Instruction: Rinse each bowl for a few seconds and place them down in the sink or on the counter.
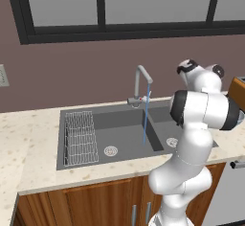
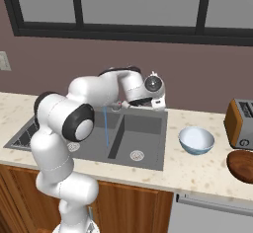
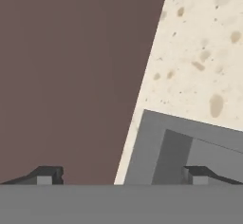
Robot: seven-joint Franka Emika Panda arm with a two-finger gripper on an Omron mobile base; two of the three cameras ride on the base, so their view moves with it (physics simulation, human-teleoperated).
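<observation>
One pale blue-grey bowl stands upright on the beige counter, a little to the right of the dark grey sink. My gripper is open, its two dark fingertips wide apart with nothing between them. It hangs over the sink's back right corner, by the brown wall, left of and behind the bowl. The hand sits at the end of the arm, which reaches across the sink. A thin blue stream of water runs from the curved silver tap into the basin.
A wire rack fills the left part of the left basin. A toaster and a dark brown wooden object stand on the counter right of the bowl. The wall and window run close behind the sink.
</observation>
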